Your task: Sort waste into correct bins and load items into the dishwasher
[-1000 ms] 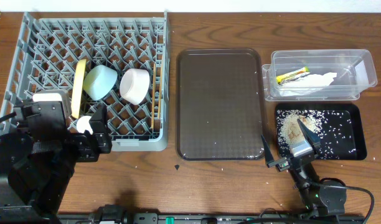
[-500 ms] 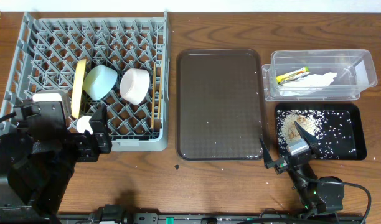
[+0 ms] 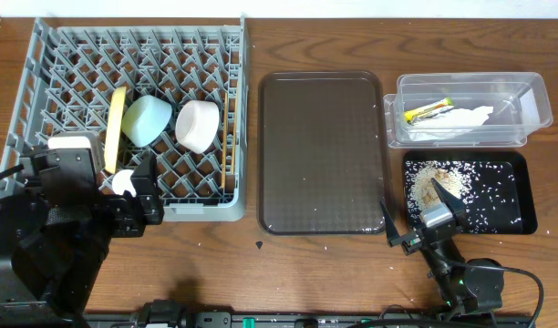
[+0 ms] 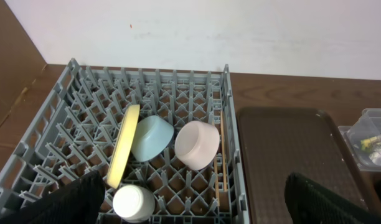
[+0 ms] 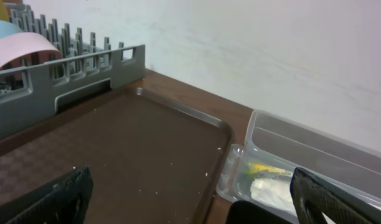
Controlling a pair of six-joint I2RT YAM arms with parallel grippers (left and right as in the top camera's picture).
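The grey dish rack (image 3: pixel 42 82) holds the yellow plate (image 3: pixel 116 128) on edge, the light blue bowl (image 3: pixel 148 119), the white bowl (image 3: pixel 198 125), the white cup (image 3: pixel 123 182) and the chopsticks (image 3: pixel 227 137). All of these also show in the left wrist view: plate (image 4: pixel 124 145), blue bowl (image 4: pixel 151 136), white bowl (image 4: pixel 197 144), cup (image 4: pixel 134 203). The clear tub (image 3: pixel 530 96) holds the tissue (image 3: pixel 461 118) and yellow-green wrapper (image 3: pixel 428 110). The black tray (image 3: pixel 525 196) holds rice scraps (image 3: pixel 434 182). My left gripper (image 4: pixel 197 202) is open and empty at the rack's front. My right gripper (image 5: pixel 190 199) is open and empty.
The dark brown serving tray (image 3: pixel 322 150) lies between the rack and the bins, with a few rice grains on it. A small dark fleck (image 3: pixel 259 244) lies on the wooden table in front of it. A white wall stands behind the table.
My right gripper has come down slightly. Nothing else has moved.
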